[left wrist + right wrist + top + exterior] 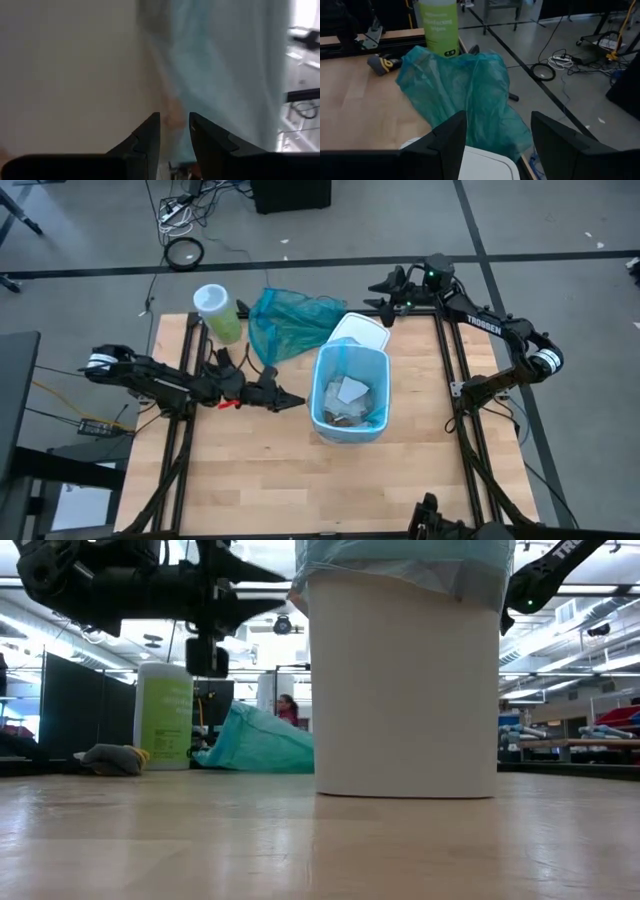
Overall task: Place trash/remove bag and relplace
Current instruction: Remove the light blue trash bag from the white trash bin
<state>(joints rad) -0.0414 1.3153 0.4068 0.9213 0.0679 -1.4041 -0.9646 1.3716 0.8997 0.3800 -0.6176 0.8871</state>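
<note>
A white bin (322, 418) stands mid-table, lined with the light-blue bag (318, 376), whose rim is folded over the bin's top (400, 565). The trash (350, 394), white paper and brown scraps, lies inside. My left gripper (298, 401) points level at the bin's left side, just short of it. It is open with a narrow gap (175, 122), facing the bin wall and the bag's hanging edge (220, 65). My right gripper (378, 292) hovers open at the far edge (497, 130), above and behind a white lid, with nothing between its fingers.
A teal-green bag (290, 320) lies crumpled at the far side, left of a white lid (360, 330) behind the bin. A green wipes canister (218, 312) stands at the far left with a small grey bundle (112, 758) beside it. The table's near half is bare wood.
</note>
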